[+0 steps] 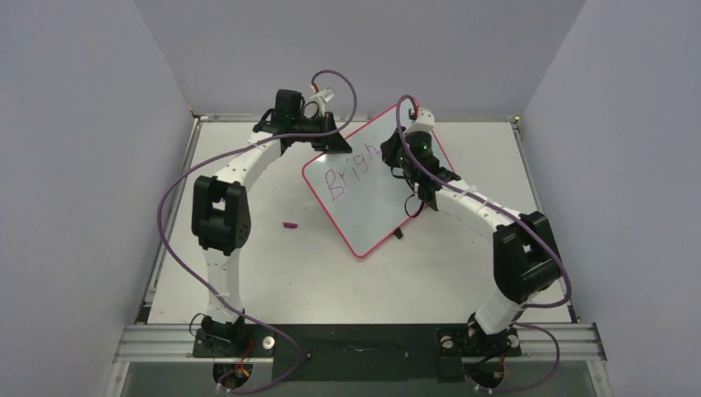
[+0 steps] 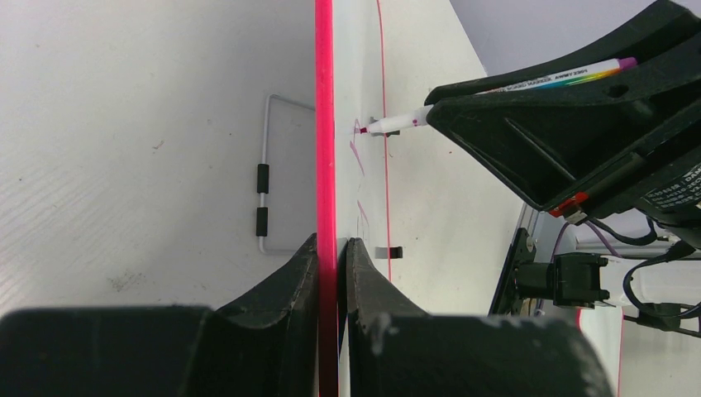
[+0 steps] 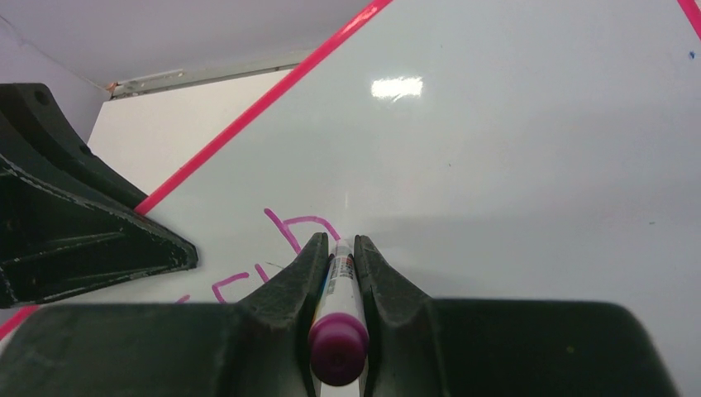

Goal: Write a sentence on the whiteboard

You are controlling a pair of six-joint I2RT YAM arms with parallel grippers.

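The whiteboard (image 1: pixel 372 211), glossy white in a thin pink frame, stands tilted at the table's middle back. My left gripper (image 1: pixel 328 142) is shut on its upper left edge; in the left wrist view both jaws (image 2: pixel 332 241) pinch the pink frame (image 2: pixel 325 124). My right gripper (image 1: pixel 402 159) is shut on a white marker (image 3: pixel 337 331) with a purple end. The marker's tip (image 2: pixel 365 129) touches the board. Of the sentence, magenta letters reading "Brigh" (image 1: pixel 349 172) show, and their last strokes (image 3: pixel 291 225) lie just ahead of the right fingers.
A small purple marker cap (image 1: pixel 289 223) lies on the table left of the board. A wire stand (image 2: pixel 264 190) with black sleeves sits behind the board. A black clip (image 1: pixel 398 234) sticks out at the board's lower right edge. Grey walls close in on three sides.
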